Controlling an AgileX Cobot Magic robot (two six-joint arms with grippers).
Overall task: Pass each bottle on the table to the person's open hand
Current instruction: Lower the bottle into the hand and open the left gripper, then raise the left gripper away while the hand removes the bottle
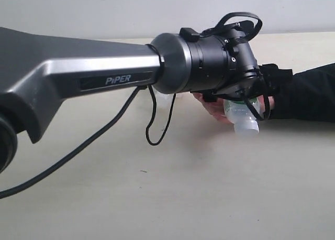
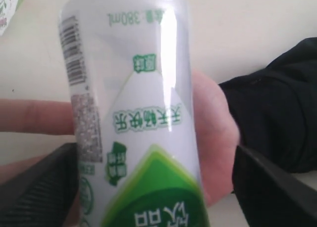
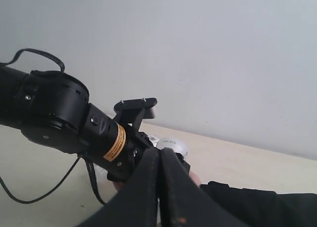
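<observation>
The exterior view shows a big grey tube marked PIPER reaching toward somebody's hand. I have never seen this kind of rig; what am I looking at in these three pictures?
That tube is the robot's left arm, filmed by a camera off the arms. Each arm also carries a camera at its wrist. The left wrist view looks along the left gripper. Its jaws stand open on either side of a whitish bottle with a green label. The bottle lies on a person's open hand, whose arm is in a black sleeve. The right wrist view looks past the shut right gripper toward the same handover. Underneath is the pale table.
</observation>
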